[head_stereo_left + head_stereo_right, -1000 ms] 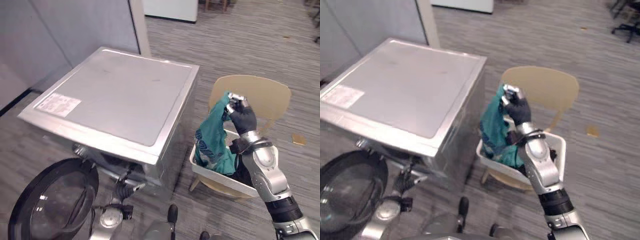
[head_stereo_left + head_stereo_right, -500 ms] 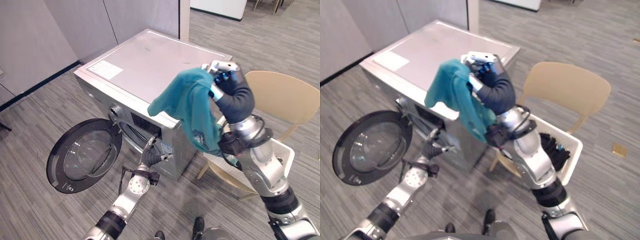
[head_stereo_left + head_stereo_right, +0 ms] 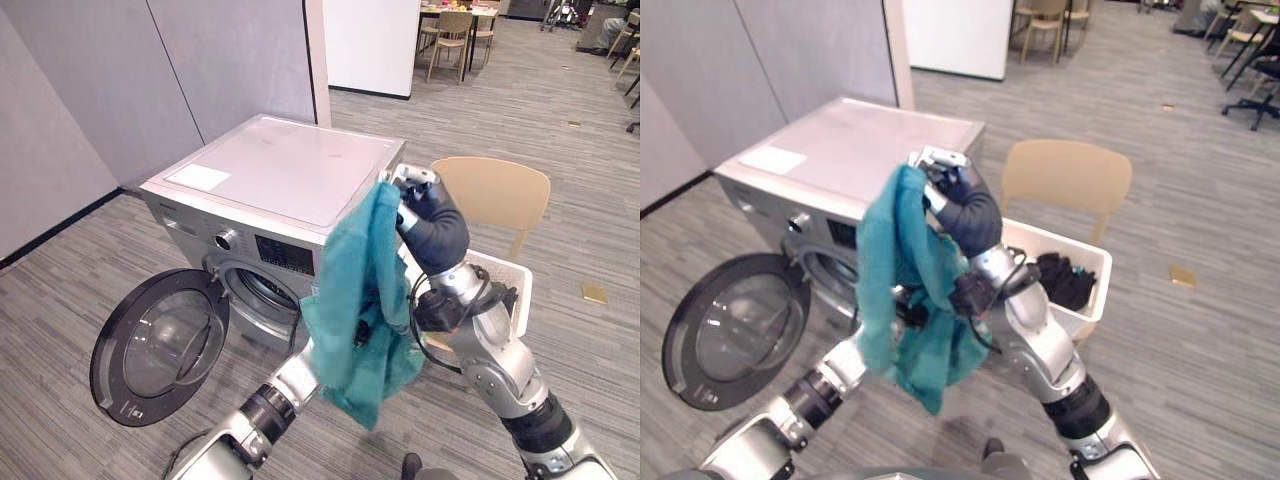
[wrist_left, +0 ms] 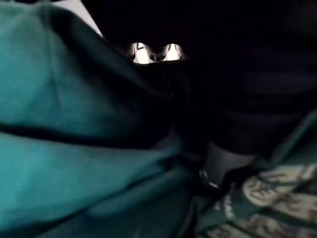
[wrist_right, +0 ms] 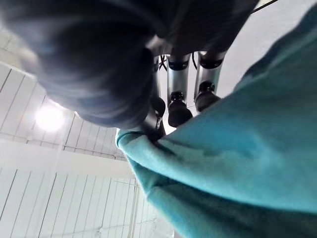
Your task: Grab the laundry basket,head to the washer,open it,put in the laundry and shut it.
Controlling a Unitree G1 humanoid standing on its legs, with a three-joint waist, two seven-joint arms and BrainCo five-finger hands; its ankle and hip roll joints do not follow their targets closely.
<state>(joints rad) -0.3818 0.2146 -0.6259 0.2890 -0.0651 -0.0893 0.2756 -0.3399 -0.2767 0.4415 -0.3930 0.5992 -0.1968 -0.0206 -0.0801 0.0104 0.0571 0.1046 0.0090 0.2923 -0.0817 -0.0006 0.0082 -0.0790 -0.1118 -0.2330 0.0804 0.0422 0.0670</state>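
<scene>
The right hand (image 3: 432, 222) is raised in front of the washer (image 3: 270, 205), with its fingers (image 5: 177, 94) curled and pinching the top edge of a teal garment (image 3: 365, 300). The garment hangs full length from this grip, clear of the floor, between the robot and the washer front. The left arm reaches in from the lower left and passes behind the hanging cloth; the left hand is covered by the garment, so whether its fingers are apart or closed cannot be told. The left wrist view shows teal cloth pressed close against the camera.

Task progress, judged from the present layout: the basket is at the washer, the door is open, and the first item is lifted out. Remaining steps: place the garment in the drum, transfer the rest of the laundry, and shut the door.

Containers:
- Washer: the round door (image 3: 158, 345) stands swung open to the left, near the floor. The drum opening (image 3: 262, 290) is partly visible to the left of the garment; no laundry can be made out inside it.
- Laundry basket (image 3: 1092, 272): white, resting on the seat of a tan chair (image 3: 497, 190) just right of the washer. It holds at least one dark item (image 3: 1063, 281). How much more lies in it is hidden by the right arm.
</scene>
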